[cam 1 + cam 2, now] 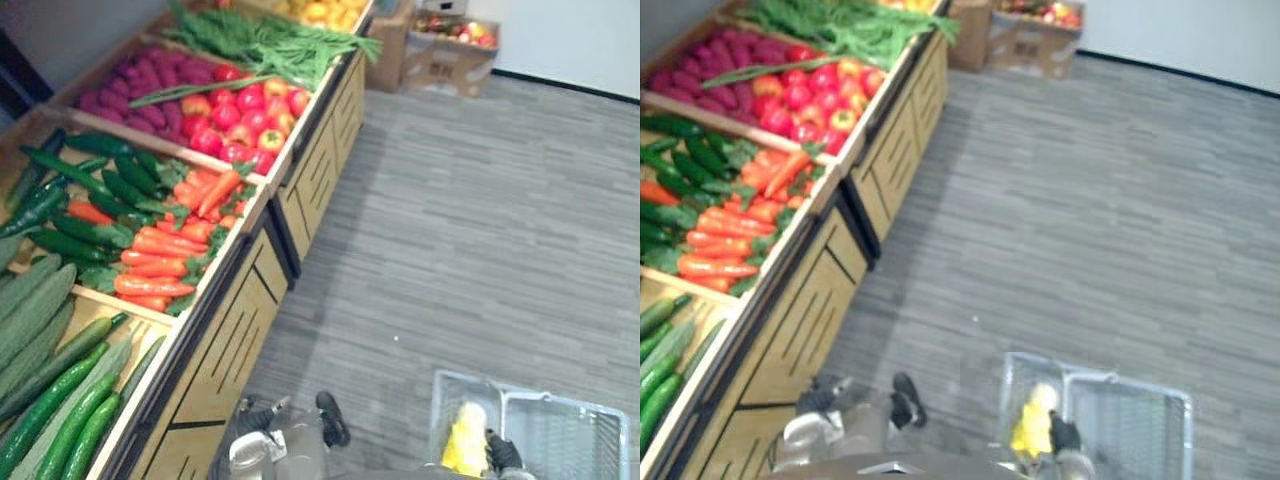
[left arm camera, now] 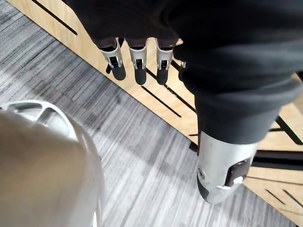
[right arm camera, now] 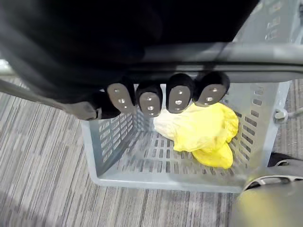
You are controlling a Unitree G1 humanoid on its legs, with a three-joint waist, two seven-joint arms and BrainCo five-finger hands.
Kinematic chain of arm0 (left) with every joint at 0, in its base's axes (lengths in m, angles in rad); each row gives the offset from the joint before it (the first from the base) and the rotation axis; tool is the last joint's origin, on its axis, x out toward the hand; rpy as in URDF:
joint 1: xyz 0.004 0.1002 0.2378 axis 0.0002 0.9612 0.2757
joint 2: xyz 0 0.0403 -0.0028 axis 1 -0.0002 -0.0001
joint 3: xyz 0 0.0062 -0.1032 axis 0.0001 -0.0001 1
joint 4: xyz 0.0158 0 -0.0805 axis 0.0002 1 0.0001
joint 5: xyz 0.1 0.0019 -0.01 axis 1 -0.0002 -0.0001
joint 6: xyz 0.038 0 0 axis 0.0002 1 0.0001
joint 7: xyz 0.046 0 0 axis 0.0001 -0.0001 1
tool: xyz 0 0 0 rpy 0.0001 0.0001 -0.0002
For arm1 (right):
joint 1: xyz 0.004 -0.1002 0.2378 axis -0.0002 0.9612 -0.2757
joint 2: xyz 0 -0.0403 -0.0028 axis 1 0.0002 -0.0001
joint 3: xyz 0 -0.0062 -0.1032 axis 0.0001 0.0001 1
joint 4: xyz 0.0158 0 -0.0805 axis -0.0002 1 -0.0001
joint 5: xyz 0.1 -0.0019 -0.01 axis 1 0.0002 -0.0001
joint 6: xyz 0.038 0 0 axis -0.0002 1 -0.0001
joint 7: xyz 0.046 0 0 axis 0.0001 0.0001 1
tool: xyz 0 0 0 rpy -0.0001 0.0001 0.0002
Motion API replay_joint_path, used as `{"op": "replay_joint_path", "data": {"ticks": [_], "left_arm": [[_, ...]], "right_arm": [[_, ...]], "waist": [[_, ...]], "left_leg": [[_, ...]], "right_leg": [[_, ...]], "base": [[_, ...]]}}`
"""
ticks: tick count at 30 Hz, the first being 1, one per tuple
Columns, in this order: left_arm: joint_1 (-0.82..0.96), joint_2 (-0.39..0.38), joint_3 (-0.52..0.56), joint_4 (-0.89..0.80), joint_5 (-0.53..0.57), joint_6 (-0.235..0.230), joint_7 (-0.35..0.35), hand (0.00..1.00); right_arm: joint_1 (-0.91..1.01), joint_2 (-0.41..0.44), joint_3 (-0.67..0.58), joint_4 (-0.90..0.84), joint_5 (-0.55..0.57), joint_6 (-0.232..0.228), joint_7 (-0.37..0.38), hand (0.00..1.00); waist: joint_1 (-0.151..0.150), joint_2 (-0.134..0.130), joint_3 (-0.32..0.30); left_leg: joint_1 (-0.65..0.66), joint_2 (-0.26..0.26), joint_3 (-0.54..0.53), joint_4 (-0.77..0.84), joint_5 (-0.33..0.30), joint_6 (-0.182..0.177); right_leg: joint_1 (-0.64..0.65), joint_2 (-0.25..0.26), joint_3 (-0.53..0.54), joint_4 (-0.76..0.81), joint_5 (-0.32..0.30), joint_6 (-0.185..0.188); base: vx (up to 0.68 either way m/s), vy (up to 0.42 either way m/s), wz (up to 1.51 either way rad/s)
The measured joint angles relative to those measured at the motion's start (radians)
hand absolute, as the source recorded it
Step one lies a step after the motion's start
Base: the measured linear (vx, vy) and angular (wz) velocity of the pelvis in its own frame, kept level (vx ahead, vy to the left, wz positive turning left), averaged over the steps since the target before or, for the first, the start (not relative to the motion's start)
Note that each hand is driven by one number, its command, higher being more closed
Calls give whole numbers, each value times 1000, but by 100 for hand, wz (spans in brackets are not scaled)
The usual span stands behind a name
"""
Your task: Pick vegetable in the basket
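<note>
Where the wooden stand [image 1: 235, 345] ran along the left side, cucumbers [image 1: 60, 410] filled its near compartment. Carrots [image 1: 165, 250] lay heaped in the next one, close to the front edge. Just beside the stand's front panel, low over the grey floor [image 1: 480, 230], the left hand [image 2: 138, 64] hung with its fingers straight and a little apart, holding nothing. At the right, the right hand [image 3: 163, 97] had its fingers curled together around the handle [image 3: 270, 52] of a grey basket [image 3: 111, 137]. One yellow vegetable [image 3: 203, 127] already lay on the basket's bottom, against the wall at its left end.

In my judgement, the next vegetable had to come from the stand, and the left hand was well below it. On the way up, the hand could knock the front edge, or push a carrot off the heap onto the floor. The basket hung from one handle, so a quick turn could swing it and roll the yellow vegetable about.

The cucumbers were cut off at the lower left. The right thumb showed below the handle. I could not tell what kind the yellow vegetable was, or whether the basket touched the floor.
</note>
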Motion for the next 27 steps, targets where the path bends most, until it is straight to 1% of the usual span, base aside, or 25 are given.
{"op": "replay_joint_path", "data": {"ticks": [1, 2, 3, 4, 5, 6, 7, 8, 9, 10, 11, 12, 13, 15, 16, 17, 18, 19, 20, 21, 22, 23, 25, 26, 27], "left_arm": [[0, 3, -1, 6, 0, 3, -1, 0], [3, 17, -19, 21, 1, 8, -1, 0], [8, 35, -62, 35, 4, 15, -2, 0], [14, 53, -87, 38, 5, 24, -2, 0], [22, 65, -95, 41, 5, 28, -2, 0], [38, 71, -98, 48, 5, 28, -2, 0], [44, 78, -85, 59, 3, 30, -2, 0], [47, 80, -76, 65, 0, 30, -2, 0], [52, 81, -66, 69, -2, 31, -2, 0], [58, 76, -51, 74, -2, 31, -2, 0], [59, 69, -36, 75, -2, 34, -2, 0], [62, 56, -16, 74, -2, 35, -1, 0], [70, 51, -4, 75, -3, 35, -1, 0], [92, 42, 35, 75, -3, 36, -1, 0], [96, 41, 41, 75, -3, 36, -1, 0], [98, 41, 51, 74, -2, 35, -1, 0], [106, 45, 56, 72, -2, 34, -2, 0], [108, 60, 63, 75, -2, 35, -3, 0], [100, 39, 72, 92, -3, 37, -4, 0], [102, 34, 77, 91, -2, 35, -10, 0], [108, 26, 75, 90, -2, 34, -13, 0], [109, 25, 71, 93, -3, 34, -14, 0], [108, 30, 69, 97, -3, 34, -18, 0], [107, 30, 69, 99, -3, 35, -19, 0], [105, 28, 69, 108, -4, 36, -19, 0]], "right_arm": [[-12, -3, 0, 8, -1, -4, 2, 100], [-39, -13, 10, 15, -4, -17, 8, 100], [-56, -19, 19, 15, -4, -28, 16, 100], [-60, -22, 20, 15, -5, -40, 18, 100], [-61, -25, 21, 15, -7, -45, 18, 100], [-64, -33, 24, 14, -16, -49, 19, 100], [-70, -42, 25, 15, -23, -49, 22, 100], [-73, -45, 25, 15, -31, -49, 22, 100], [-78, -50, 23, 15, -35, -50, 23, 100], [-84, -53, 14, 15, -37, -50, 25, 100], [-86, -54, 7, 15, -37, -50, 25, 100], [-87, -54, -11, 16, -38, -48, 25, 100], [-89, -53, -14, 16, -38, -46, 25, 100], [-92, -46, -17, 16, -38, -45, 28, 100], [-94, -41, -21, 15, -38, -45, 29, 100], [-93, -24, -31, 12, -38, -45, 30, 100], [-88, -9, -33, 13, -38, -44, 32, 100], [-80, 5, -34, 16, -39, -42, 36, 100], [-82, -2, -47, 20, -40, -35, 36, 100], [-78, -6, -58, 15, -39, -34, 36, 100], [-76, -33, -63, 15, -37, -36, 38, 100], [-75, -39, -63, 14, -37, -40, 38, 100], [-76, -59, -49, 15, -39, -46, 40, 100], [-83, -64, -43, 17, -40, -45, 44, 100], [-85, -69, -42, 18, -40, -46, 48, 100]], "waist": [[1, -1, -1], [-6, 2, -1], [-19, 5, 1], [-28, 8, 3], [-31, 10, 4], [-28, 18, 8], [-24, 20, 5], [-24, 20, 4], [-26, 22, 4], [-24, 23, 4], [-22, 24, 5], [-13, 31, 5], [-12, 35, 4], [-11, 41, 6], [-11, 40, 6], [-5, 37, 7], [-2, 18, 6], [1, -11, 3], [9, 19, 0], [12, 33, -7], [8, 51, -8], [5, 55, -9], [-3, 45, -11], [-1, 46, -9], [-9, 58, -10]], "left_leg": [[16, -10, 0, -12, -7, 0], [55, -32, -24, -41, -20, -3], [103, -54, -63, -70, -28, -8], [145, -66, -104, -90, -34, -11], [174, -73, -127, -102, -39, -16], [232, -82, -165, -129, -45, -23], [268, -85, -204, -145, -44, -21], [280, -85, -234, -151, -44, -22], [294, -88, -298, -164, -43, -21], [298, -88, -363, -162, -43, -22], [304, -86, -393, -164, -44, -24], [311, -74, -450, -164, -52, -37], [314, -67, -479, -163, -56, -44], [330, -30, -585, -158, -84, -94], [335, -17, -613, -154, -94, -110], [343, 9, -667, -140, -124, -146], [345, 27, -720, -123, -158, -185], [351, 30, -756, -118, -182, -222], [354, 82, -789, -111, -189, -234], [339, 93, -789, -107, -168, -236], [328, 116, -790, -107, -153, -240], [327, 130, -813, -114, -149, -247], [327, 144, -850, -136, -132, -276], [320, 160, -855, -144, -116, -292], [293, 186, -874, -145, -74, -300]], "right_leg": [[-26, -10, 21, 69, 17, 12], [-94, -29, 59, 248, 93, 108], [-158, -30, 93, 440, 169, 171], [-189, -22, 96, 556, 169, 177], [-205, -14, 91, 611, 164, 169], [-239, 3, 84, 669, 143, 134], [-273, 16, 64, 668, 109, 99], [-287, 20, 53, 642, 84, 99], [-315, 21, 34, 566, 57, 82], [-342, 19, 38, 469, 48, 67], [-347, 19, 45, 419, 48, 65], [-351, 22, 61, 308, 48, 65], [-351, 23, 71, 248, 50, 62], [-352, 19, 117, 52, 65, 67], [-354, 17, 124, 19, 79, 62], [-352, 11, 142, -43, 118, 59], [-336, -3, 171, -98, 158, 50], [-322, -15, 185, -104, 217, 128], [-320, 27, 133, -45, 165, 83], [-329, 36, 113, 22, 121, 86], [-363, 60, 163, 150, 57, 71], [-394, 75, 210, 245, 10, 72], [-402, 82, 197, 316, -114, 63], [-400, 90, 176, 321, -152, 45], [-400, 110, 146, 323, -157, 33]], "base": [[400, 281, 17], [377, 250, 41], [460, 251, 74], [381, 169, 90], [403, 109, 102], [380, 45, 111], [366, 14, 114], [337, -55, 139], [348, -111, 160], [368, -139, 163], [391, -188, 155], [316, -183, 116], [379, -271, 139], [390, -406, 125], [434, -578, 116], [367, -586, 124], [422, -729, 142], [318, -657, 122], [297, -546, 100], [273, -488, 101], [241, -366, 106], [220, -355, 108], [222, -353, 84], [172, -362, 69], [193, -419, 65]]}}
